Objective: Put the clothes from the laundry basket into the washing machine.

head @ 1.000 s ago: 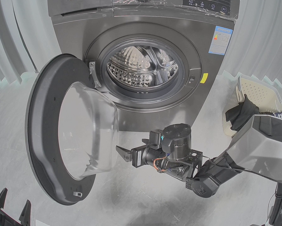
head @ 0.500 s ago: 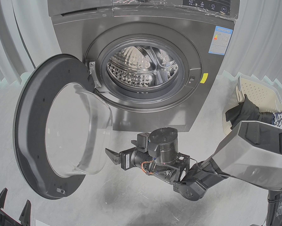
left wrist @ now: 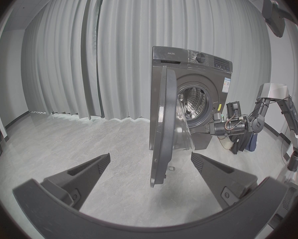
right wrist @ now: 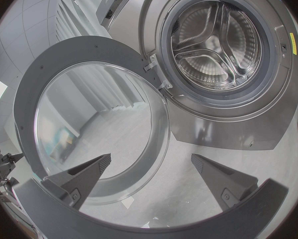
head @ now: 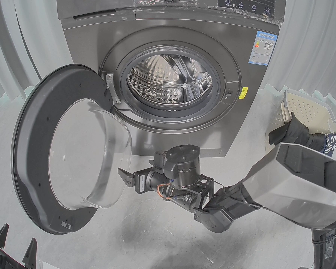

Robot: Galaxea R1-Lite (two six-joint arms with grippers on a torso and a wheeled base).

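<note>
**Washer door wide open, both grippers empty, clothes in the basket**

The grey front-loading washing machine (head: 100, 42) stands on the pale tiled floor (head: 145, 240). Its round door (head: 33, 146) is swung out on the hinge toward the robot's left, with the domed glass bulging forward. Through the open port, the steel drum (head: 164, 81) shows its perforated wall and paddles.

The right gripper (head: 123, 175) is low in front of the machine, below the port and just beside the lower right edge of the door glass. Whether it touches the glass cannot be told. In the right wrist view its two dark fingers (right wrist: 89, 173) are spread apart with only floor and door behind them, so it is released and grasps nothing.

The left gripper (head: 17, 240) sits at the near left, low and well apart from the door. Its fingers are likewise spread and hold nothing. From its wrist camera the door appears edge-on, with the machine behind it.

The cream, perforated laundry basket (head: 312, 109) is on the floor to the right of the machine, beyond the right arm. The clothes (head: 291, 133) are in it: a dark garment hangs over the near rim, and a dark patterned piece (head: 334, 139) lies beside it. The arm partly covers both.
</note>
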